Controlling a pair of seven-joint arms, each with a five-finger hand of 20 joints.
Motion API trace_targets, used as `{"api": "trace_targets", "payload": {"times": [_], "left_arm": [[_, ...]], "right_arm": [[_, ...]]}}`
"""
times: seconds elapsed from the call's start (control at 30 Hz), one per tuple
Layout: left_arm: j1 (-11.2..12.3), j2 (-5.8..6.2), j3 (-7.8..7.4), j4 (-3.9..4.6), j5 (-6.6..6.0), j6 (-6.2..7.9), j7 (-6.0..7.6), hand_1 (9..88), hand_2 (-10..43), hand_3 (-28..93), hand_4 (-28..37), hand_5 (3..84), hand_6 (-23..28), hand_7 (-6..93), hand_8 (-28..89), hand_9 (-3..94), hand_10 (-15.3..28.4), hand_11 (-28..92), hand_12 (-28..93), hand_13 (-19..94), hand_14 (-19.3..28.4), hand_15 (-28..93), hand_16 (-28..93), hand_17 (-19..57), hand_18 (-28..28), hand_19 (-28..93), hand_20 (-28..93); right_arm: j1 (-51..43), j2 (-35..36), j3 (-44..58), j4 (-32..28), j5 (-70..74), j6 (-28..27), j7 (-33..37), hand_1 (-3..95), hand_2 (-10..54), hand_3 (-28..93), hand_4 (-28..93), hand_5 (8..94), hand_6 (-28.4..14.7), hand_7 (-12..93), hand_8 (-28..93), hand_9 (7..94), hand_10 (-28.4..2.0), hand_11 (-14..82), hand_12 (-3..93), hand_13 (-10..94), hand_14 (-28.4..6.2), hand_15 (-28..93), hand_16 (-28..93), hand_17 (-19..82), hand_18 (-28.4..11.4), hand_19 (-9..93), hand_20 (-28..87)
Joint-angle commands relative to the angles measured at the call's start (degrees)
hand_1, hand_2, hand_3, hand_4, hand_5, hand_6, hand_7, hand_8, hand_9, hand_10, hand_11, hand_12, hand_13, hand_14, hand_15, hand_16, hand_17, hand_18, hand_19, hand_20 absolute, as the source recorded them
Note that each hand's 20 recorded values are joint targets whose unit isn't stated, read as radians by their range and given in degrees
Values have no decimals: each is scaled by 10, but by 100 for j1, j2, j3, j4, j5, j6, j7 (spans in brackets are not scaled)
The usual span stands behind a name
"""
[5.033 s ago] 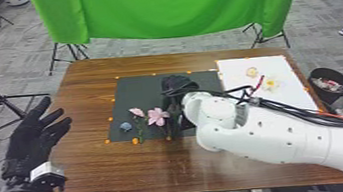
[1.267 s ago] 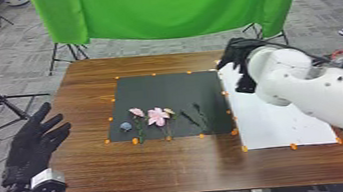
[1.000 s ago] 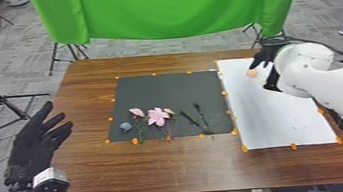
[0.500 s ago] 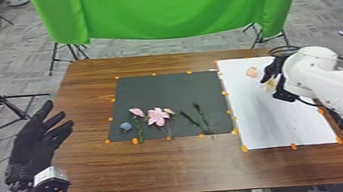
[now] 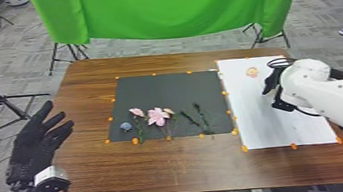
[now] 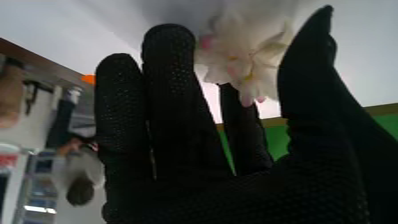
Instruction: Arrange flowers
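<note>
In the head view, my right hand (image 5: 276, 86) is over the upper part of the white sheet (image 5: 282, 127). The right wrist view has my right hand (image 6: 182, 135) with straight fingers, and a pale cream flower (image 6: 244, 57) between fingers and thumb, not gripped. A peach flower (image 5: 252, 72) lies near the sheet's far edge. On the black sheet (image 5: 167, 92) are pink flowers (image 5: 157, 116), a smaller pink bloom (image 5: 136, 112), a blue-grey flower (image 5: 126, 126) and green stems (image 5: 202, 117). My left hand (image 5: 34, 146) is open off the table's left side.
Orange markers (image 5: 245, 149) dot the edges of both sheets on the brown table (image 5: 148, 171). A green cloth (image 5: 156, 10) hangs beyond the far edge, and a black tripod (image 5: 4, 101) stands on the floor at the left.
My right hand has left the black sheet, passed over the white sheet's far end and come back nearer along it. Green stems now show where it was. The left hand has barely moved.
</note>
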Motion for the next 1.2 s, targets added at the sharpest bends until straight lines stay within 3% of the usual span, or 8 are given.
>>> {"api": "trace_targets", "payload": {"times": [0.03, 0.3, 0.53, 0.67, 0.7, 1.13, 1.17, 1.2], "left_arm": [[-80, 8, 61, 41, 33, -102, -86, 292, 75, 614, -208, 322, 80, 70, -70, 270, 187, 236, 111, 194, 277, 561, -124, -87, 284, 526, -3], [-30, -72, 18, 20, 54, -75, -96, 292, 75, 616, -208, 322, 80, 71, -71, 271, 187, 237, 111, 194, 276, 562, -124, -87, 284, 525, -3], [54, -54, -13, -15, 10, -41, -58, 292, 75, 615, -208, 322, 80, 71, -71, 271, 186, 237, 111, 194, 277, 562, -124, -87, 284, 525, -3], [103, -96, -93, -46, 53, -52, -149, 290, 75, 618, -210, 322, 80, 72, -72, 270, 186, 238, 110, 194, 277, 564, -127, -88, 284, 525, -3], [150, -31, -95, -57, -23, -18, -50, 291, 75, 617, -211, 322, 80, 73, -72, 270, 186, 238, 110, 194, 277, 564, -127, -88, 284, 525, -3], [260, 4, -163, -103, -65, 49, 35, 291, 75, 616, -209, 322, 80, 70, -71, 270, 187, 236, 110, 194, 276, 563, -125, -87, 284, 525, -4], [196, -94, -178, -94, 36, -14, -123, 291, 75, 616, -209, 322, 80, 70, -71, 270, 187, 236, 110, 194, 277, 562, -125, -87, 284, 525, -4], [196, -85, -176, -95, 31, 1, -98, 291, 75, 616, -209, 322, 80, 70, -71, 271, 187, 237, 110, 194, 277, 562, -125, -87, 284, 525, -5]], "right_arm": [[295, 112, -795, -48, -719, 596, -410, 445, -81, 782, -281, 548, 23, 177, -130, 633, -104, 137, 137, 707, -73, 604, 99, 446, -153, 932, -35], [787, 273, -1703, -160, -1256, 2081, -382, 554, -95, 693, -282, 766, 46, 242, -9, 881, -49, 57, 272, 821, -24, 545, 153, 511, -131, 932, 61], [1104, 239, -1751, -388, -1351, 2281, -209, 561, -95, 701, -283, 801, 42, 225, 4, 920, -56, 79, 288, 841, -19, 547, 158, 522, -131, 932, 91], [1176, 135, -1546, -654, -1349, 2172, -307, 565, -95, 703, -283, 810, 36, 211, 11, 929, -63, 100, 284, 843, -20, 547, 162, 524, -132, 932, 102], [1190, 79, -1487, -716, -1392, 2124, -349, 566, -95, 703, -283, 811, 35, 210, 12, 930, -64, 101, 284, 844, -20, 547, 162, 524, -132, 932, 103], [695, -928, -650, -1556, -1192, 1288, -1000, 573, -95, 712, -283, 821, 26, 192, 27, 936, -67, 99, 291, 845, -22, 551, 166, 525, -136, 932, 127], [591, -995, -579, -1594, -1163, 1182, -1026, 573, -95, 712, -283, 821, 26, 191, 28, 936, -68, 99, 290, 845, -22, 552, 167, 525, -137, 932, 130], [574, -1082, -601, -1614, -1104, 1150, -1025, 573, -95, 712, -283, 821, 26, 190, 29, 936, -68, 99, 290, 846, -22, 552, 167, 525, -137, 932, 132]]}}
